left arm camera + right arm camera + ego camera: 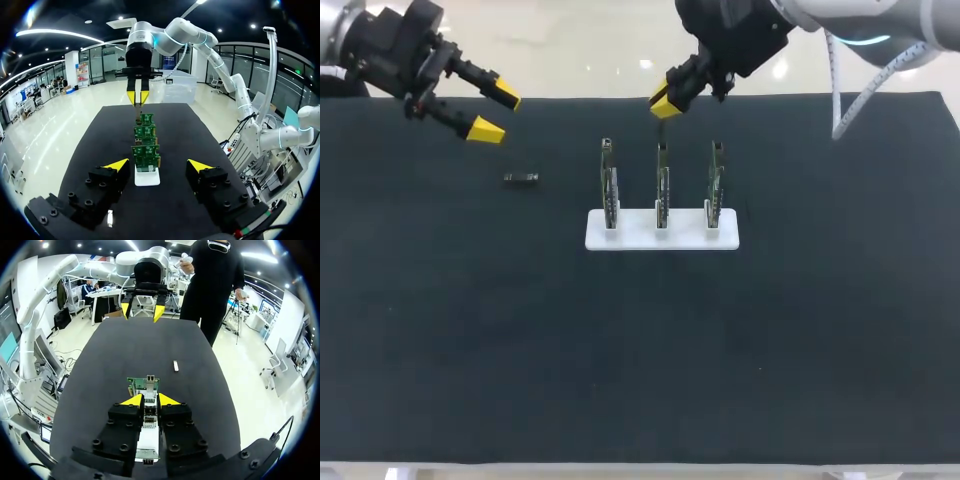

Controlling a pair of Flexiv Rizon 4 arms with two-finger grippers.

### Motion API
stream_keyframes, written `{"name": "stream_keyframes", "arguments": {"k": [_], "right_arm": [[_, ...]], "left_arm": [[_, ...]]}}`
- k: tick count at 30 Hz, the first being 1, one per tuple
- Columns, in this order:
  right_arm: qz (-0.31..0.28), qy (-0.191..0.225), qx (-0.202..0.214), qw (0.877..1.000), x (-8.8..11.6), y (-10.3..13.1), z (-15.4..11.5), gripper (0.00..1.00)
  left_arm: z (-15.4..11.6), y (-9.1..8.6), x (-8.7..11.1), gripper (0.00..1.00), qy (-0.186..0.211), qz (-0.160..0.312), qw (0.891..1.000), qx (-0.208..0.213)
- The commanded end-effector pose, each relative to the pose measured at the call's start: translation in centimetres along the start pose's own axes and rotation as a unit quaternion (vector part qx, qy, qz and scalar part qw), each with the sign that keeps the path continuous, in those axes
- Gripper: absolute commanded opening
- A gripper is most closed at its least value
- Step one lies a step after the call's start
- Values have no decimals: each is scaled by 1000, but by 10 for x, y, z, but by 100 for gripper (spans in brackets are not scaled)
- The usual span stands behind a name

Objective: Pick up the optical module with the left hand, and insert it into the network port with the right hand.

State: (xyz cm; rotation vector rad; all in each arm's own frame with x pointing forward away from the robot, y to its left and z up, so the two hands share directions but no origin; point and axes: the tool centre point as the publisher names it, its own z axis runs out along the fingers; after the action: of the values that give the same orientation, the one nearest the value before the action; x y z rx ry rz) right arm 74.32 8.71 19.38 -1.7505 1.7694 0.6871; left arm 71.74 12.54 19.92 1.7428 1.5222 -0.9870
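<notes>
The optical module (521, 178) lies flat on the worktop (470, 330) in the upper left of the frame, near the left hand (496, 113) — spread open, empty — and looks small, light, rigid and likely slick, so a pinch across its long sides seems best.

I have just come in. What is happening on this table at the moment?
The work is under way, with a slim piece held in the right gripper. The optical module lies untouched on the black table. The left gripper hangs open above the table, a little behind the module. The right gripper hangs just behind the middle of three circuit boards, which stand upright in a white base. The module is not yet picked up or inserted.
</notes>
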Motion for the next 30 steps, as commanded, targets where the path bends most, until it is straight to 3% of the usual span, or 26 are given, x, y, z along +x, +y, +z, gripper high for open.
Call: {"name": "stream_keyframes", "arguments": {"k": [1,30], "right_arm": [[1,-2,-1,1000,2,0,1,0],[4,1,-2,1000,7,2,5,0]], "left_arm": [[0,1,0,100,1,0,1000,1],[0,1,0,100,1,0,1000,1]]}}
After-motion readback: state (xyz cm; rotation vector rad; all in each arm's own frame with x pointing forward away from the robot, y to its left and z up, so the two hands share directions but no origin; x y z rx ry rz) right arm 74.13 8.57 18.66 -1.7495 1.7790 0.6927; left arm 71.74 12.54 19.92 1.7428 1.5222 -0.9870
